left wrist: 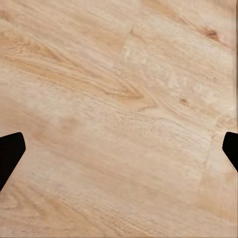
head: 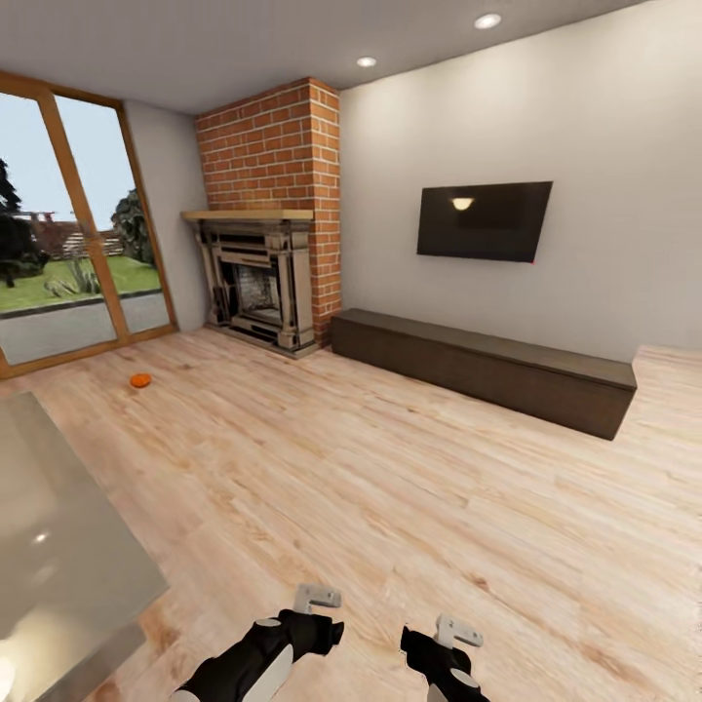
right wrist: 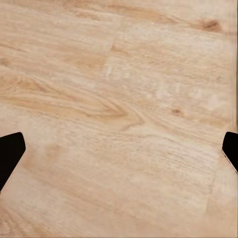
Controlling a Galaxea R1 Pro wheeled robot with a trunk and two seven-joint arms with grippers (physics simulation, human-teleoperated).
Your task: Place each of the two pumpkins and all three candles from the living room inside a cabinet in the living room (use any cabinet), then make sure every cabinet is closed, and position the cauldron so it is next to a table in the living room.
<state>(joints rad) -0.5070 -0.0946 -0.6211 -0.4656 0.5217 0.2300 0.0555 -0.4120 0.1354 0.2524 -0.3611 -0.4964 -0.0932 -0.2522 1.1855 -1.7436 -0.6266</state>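
While both arms hang low at the near edge of the head view, one pumpkin lies on the wooden floor far from them, in front of the brick fireplace and a little toward the glass door from it. It is well apart from the left tool and still more from the right tool.

On the other side of the fireplace the cabinet stands along the white wall, its near end just beside the fireplace base, under the dark screen on the wall. All its fronts look closed. On the glass-door side of the fireplace but much nearer to the robot, the grey glossy tabletop shows with one corner close to the left arm, not touching it.

Both forearms are black and point forward and down toward the floor, side by side with a small gap between them.

In the left wrist view the two dark fingertips stand wide apart with bare floor planks between them, so the left tool is spread and holds nothing. In the right wrist view the fingertips are equally far apart over bare planks, so the right tool is spread and holds nothing too. Neither tool touches anything that I can see.
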